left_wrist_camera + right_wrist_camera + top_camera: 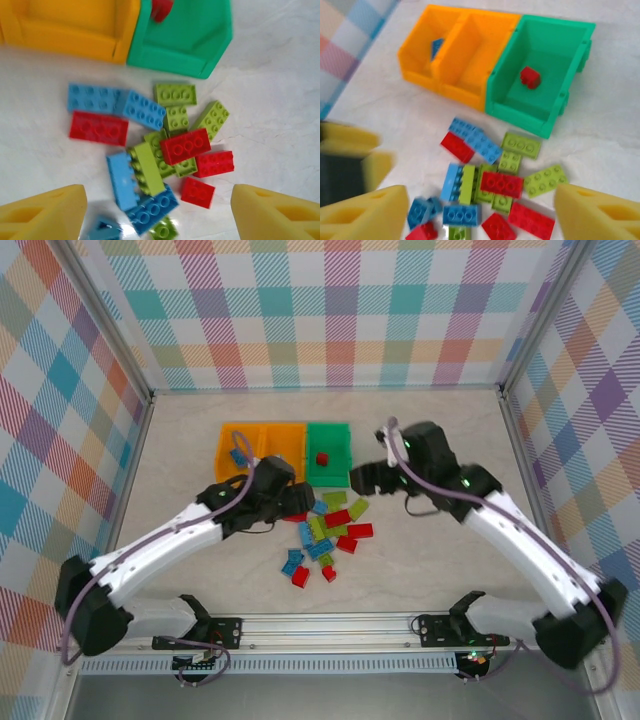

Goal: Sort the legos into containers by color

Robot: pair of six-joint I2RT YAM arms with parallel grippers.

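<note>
Early in sort: legos (325, 530) mostly piled on tabletop (185, 430) nr bins (285, 426). L end effector (157, 210) & R end effector (480, 210) both apart, empty, over pile. Next: lower, pinch one edge brick.

From my station I see a pale, faintly veined desk (420, 575) with a matte surface. Pastel plaid panels close it in: a back wall (330, 310), a left wall (50, 420) and a right wall (590, 390). Silver metal posts (110, 330) run along the corners where the panels meet. A slotted aluminium rail (330, 625) crosses the near edge. In the right wrist view, a strip of plaid (350, 30) shows at the top left.
</note>
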